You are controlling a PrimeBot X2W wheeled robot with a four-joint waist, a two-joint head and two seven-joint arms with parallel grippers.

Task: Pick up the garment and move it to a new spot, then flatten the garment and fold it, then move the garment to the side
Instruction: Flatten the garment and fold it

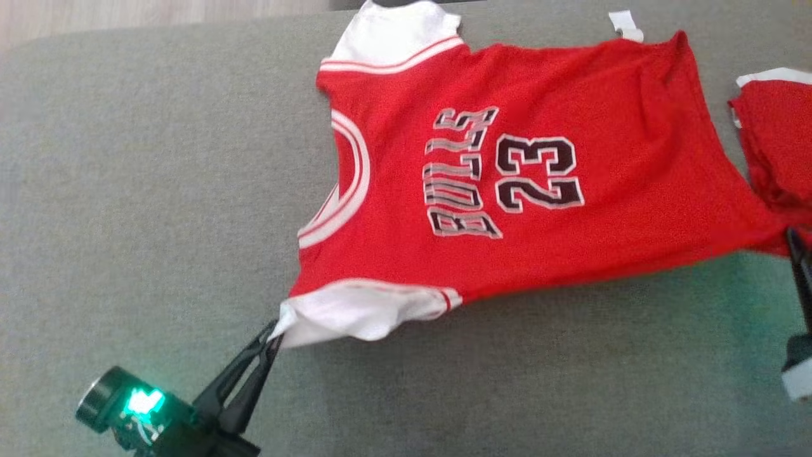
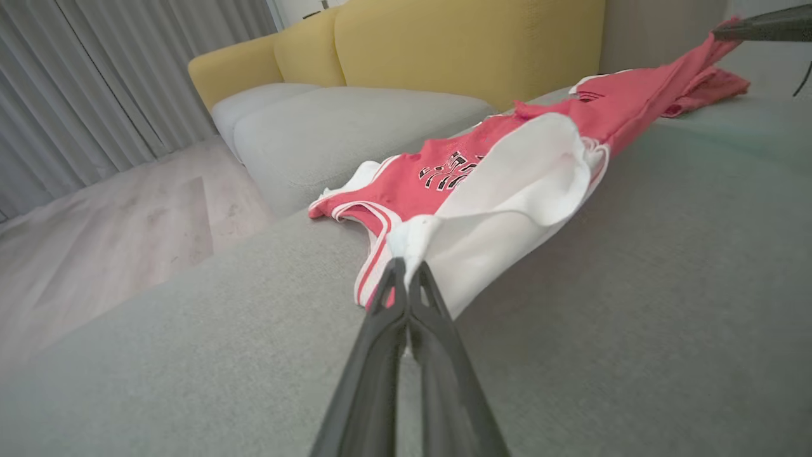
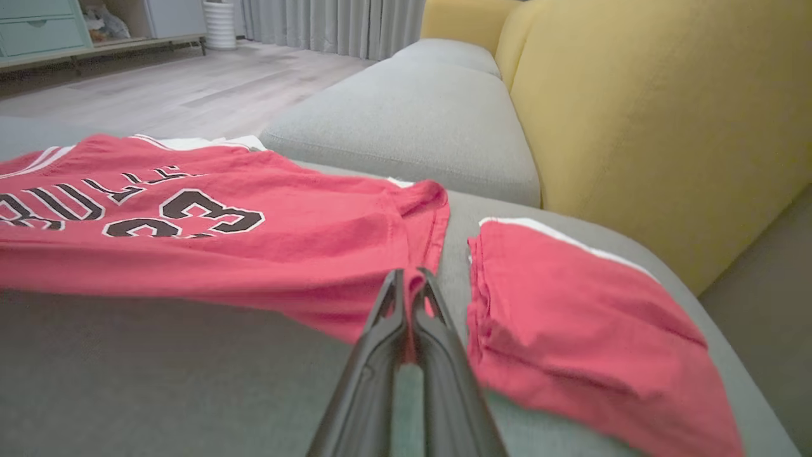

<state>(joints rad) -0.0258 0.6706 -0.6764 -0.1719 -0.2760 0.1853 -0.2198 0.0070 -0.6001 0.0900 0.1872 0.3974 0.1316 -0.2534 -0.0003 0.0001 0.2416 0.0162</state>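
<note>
left tool, right tool tight on jersey; grey cushion, yellow sofa back

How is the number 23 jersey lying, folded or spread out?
Spread out: the jersey lies front up, lettering and number fully showing, with the left gripper and right gripper pinching its sleeve and hem corner.

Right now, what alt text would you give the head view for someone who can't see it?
A red Bulls 23 jersey lies spread on a grey cushion. The left jaws are shut on its white sleeve at lower left; the right jaws pinch its hem at the right edge, beside a second, folded red garment.
</note>
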